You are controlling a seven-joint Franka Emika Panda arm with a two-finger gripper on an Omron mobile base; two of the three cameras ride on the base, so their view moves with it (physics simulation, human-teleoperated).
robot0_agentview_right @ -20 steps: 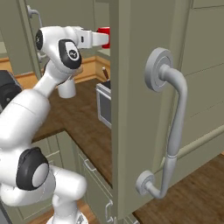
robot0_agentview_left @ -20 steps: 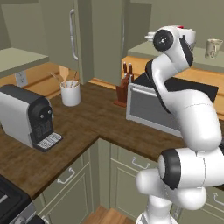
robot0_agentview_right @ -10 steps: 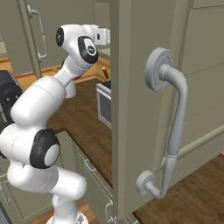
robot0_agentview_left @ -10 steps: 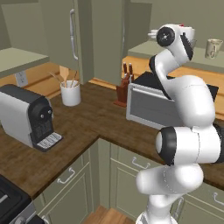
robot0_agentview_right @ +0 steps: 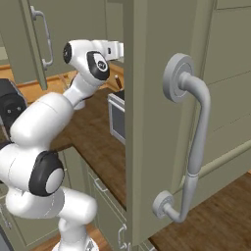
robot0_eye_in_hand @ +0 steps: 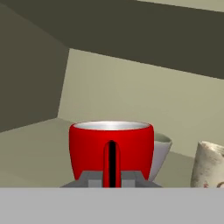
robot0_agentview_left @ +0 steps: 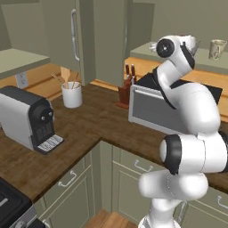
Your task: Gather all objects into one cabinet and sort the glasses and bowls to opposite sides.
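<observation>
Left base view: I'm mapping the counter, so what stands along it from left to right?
Coffee machine → white utensil crock → knife block → toaster oven; the cream mug sits higher, on the cabinet shelf at far right.

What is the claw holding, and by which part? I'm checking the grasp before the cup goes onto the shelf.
The claw is shut on the red cup, pinching its near wall at the rim.

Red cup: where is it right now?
In the hand view the red cup sits in the shut gripper over the cabinet shelf, with the grey mug just behind it.
</observation>
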